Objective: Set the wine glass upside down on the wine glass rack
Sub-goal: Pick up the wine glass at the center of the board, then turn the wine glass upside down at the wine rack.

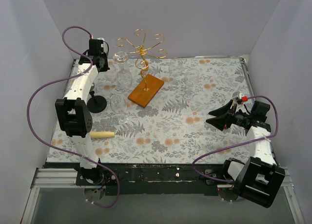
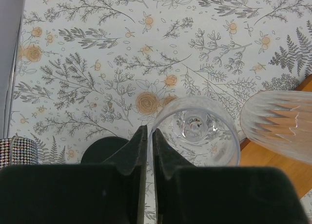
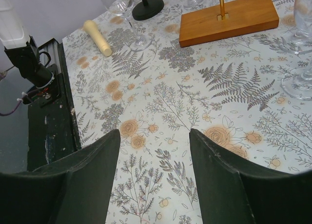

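Note:
The wine glass rack (image 1: pixel 141 51) is a copper-gold wire tree on an orange-brown wooden base (image 1: pixel 146 90), at the table's back left. The base also shows in the right wrist view (image 3: pixel 229 17) and the left wrist view (image 2: pixel 273 170). My left gripper (image 1: pixel 104 63) (image 2: pixel 149 131) is shut on the rim of a clear wine glass (image 2: pixel 195 131) (image 1: pixel 122 68). The glass is upright, left of the rack's arms. My right gripper (image 1: pixel 210 118) (image 3: pixel 153 136) is open and empty above the table at the right.
A black round-footed stand (image 1: pixel 97 103) (image 2: pixel 105 148) is just left of the held glass. A ribbed glass (image 2: pixel 278 126) is beside the base, and another glass (image 1: pixel 118 103) (image 3: pixel 122 5) stands near it. A wooden roller (image 1: pixel 102 134) (image 3: pixel 96 36) lies front left. Glass feet (image 3: pixel 300 83) are at the right.

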Controlling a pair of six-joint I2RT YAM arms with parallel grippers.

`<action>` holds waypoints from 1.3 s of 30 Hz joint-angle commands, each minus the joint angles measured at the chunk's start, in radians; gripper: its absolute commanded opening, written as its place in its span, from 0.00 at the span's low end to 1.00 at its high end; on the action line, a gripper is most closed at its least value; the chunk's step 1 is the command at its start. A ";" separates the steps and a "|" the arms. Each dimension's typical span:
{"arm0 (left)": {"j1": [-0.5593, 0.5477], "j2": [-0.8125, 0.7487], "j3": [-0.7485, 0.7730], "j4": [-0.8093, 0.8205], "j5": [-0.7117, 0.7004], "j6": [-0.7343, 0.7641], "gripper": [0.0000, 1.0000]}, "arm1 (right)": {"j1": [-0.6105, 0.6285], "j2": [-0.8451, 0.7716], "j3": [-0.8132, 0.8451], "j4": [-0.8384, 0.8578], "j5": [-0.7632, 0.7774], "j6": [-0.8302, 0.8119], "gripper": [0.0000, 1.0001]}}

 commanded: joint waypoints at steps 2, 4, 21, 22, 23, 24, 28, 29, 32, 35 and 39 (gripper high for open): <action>-0.006 -0.056 0.013 0.014 -0.026 0.011 0.00 | -0.004 -0.006 0.040 -0.013 -0.008 -0.016 0.67; -0.006 -0.075 0.004 0.028 -0.043 0.020 0.00 | -0.004 -0.007 0.040 -0.013 -0.009 -0.017 0.67; -0.017 -0.246 -0.062 0.121 -0.129 0.071 0.00 | -0.007 -0.012 0.040 -0.016 -0.009 -0.019 0.67; -0.018 -0.252 -0.061 0.123 -0.136 0.075 0.00 | -0.007 -0.013 0.038 -0.016 -0.009 -0.017 0.67; -0.018 -0.260 -0.061 0.126 -0.145 0.078 0.00 | -0.007 -0.014 0.038 -0.016 -0.009 -0.019 0.67; -0.020 -0.267 -0.061 0.129 -0.153 0.080 0.00 | -0.007 -0.015 0.038 -0.016 -0.009 -0.019 0.67; -0.020 -0.304 -0.061 0.143 -0.175 0.092 0.00 | -0.008 -0.013 0.038 -0.016 -0.011 -0.019 0.67; -0.020 -0.316 -0.058 0.144 -0.178 0.095 0.00 | -0.009 -0.014 0.038 -0.016 -0.011 -0.019 0.67; -0.023 -0.344 -0.045 0.147 -0.178 0.098 0.00 | -0.009 -0.014 0.040 -0.016 -0.011 -0.019 0.67; -0.029 -0.373 -0.039 0.149 -0.182 0.104 0.00 | -0.009 -0.012 0.037 -0.016 -0.011 -0.019 0.67; -0.034 -0.414 -0.053 0.158 -0.185 0.106 0.00 | -0.011 -0.013 0.037 -0.014 -0.011 -0.019 0.67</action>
